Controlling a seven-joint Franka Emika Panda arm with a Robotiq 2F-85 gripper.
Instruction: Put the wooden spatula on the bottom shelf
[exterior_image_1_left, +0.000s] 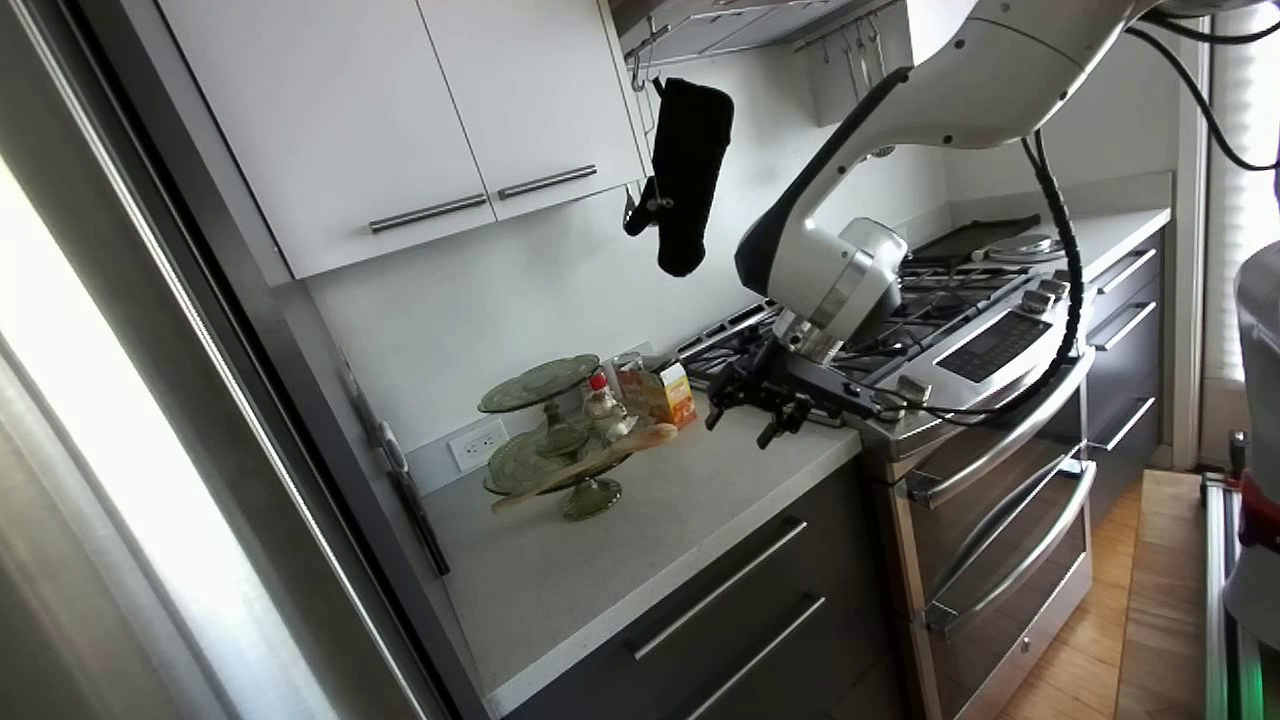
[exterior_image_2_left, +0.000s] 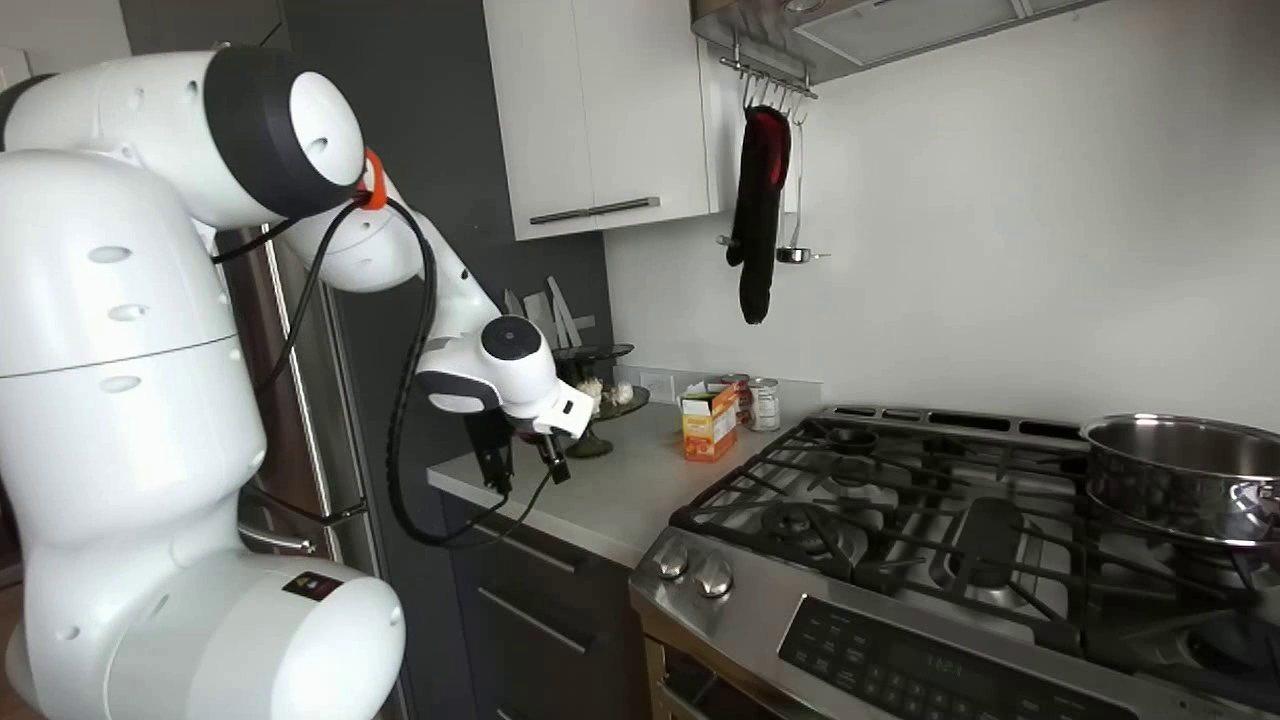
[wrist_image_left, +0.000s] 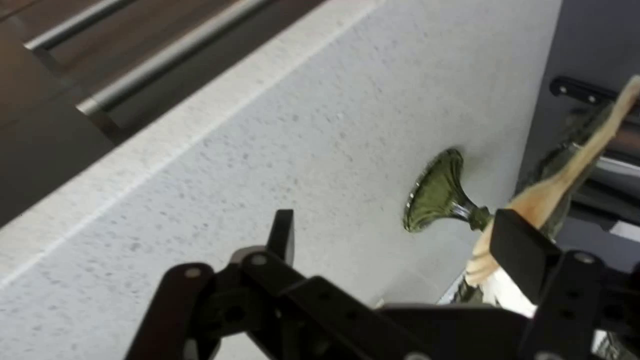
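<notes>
The wooden spatula (exterior_image_1_left: 648, 438) lies tilted across the near side of the bottom shelf (exterior_image_1_left: 512, 468), its ends reaching past the rim. The bottom shelf is the wider lower tray of the green glass stand and also shows in an exterior view (exterior_image_2_left: 632, 402), where I cannot make out the spatula. In the wrist view the spatula (wrist_image_left: 542, 195) is at the right, its head partly behind one finger. The stand's foot (wrist_image_left: 437, 197) shows beside it. My gripper (exterior_image_1_left: 740, 428) is open and empty, over the counter, to the right of the stand and apart from the spatula; it also shows in an exterior view (exterior_image_2_left: 528, 478).
A red-capped shaker (exterior_image_1_left: 600, 398) and white garlic-like items are at the stand. An orange box (exterior_image_2_left: 708, 430) and cans (exterior_image_2_left: 763, 405) stand behind on the counter (exterior_image_1_left: 600, 600). The stove (exterior_image_2_left: 900, 520) is beside it. Knives (exterior_image_1_left: 410, 490) hang on the side panel.
</notes>
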